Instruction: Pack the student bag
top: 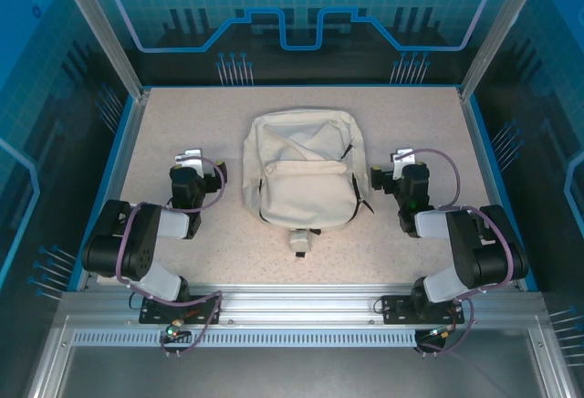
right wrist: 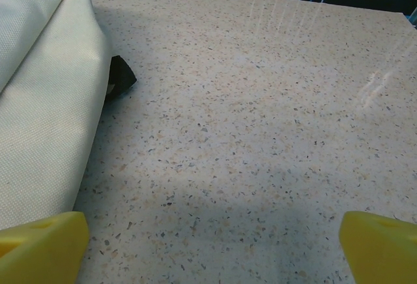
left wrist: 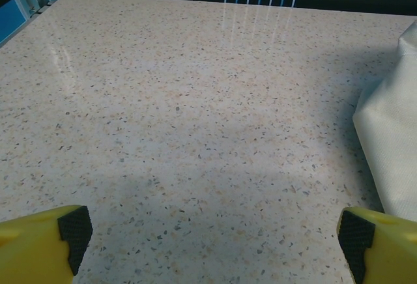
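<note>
Black-grey arms (top: 137, 247), purple cables (top: 454, 179); yellow tool fingers (left wrist: 32, 251), black pads (left wrist: 75, 228).

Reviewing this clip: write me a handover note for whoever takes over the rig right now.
Left gripper: jaws open, holding nothing, over the table to the left of the student bag, apart from it.
Right gripper: jaws open, holding nothing, to the right of the bag, apart from it.
Bag: lies flat mid-table between the arms, front pocket up.
Done: no packing visible yet.
Left: the whole packing job.
</note>
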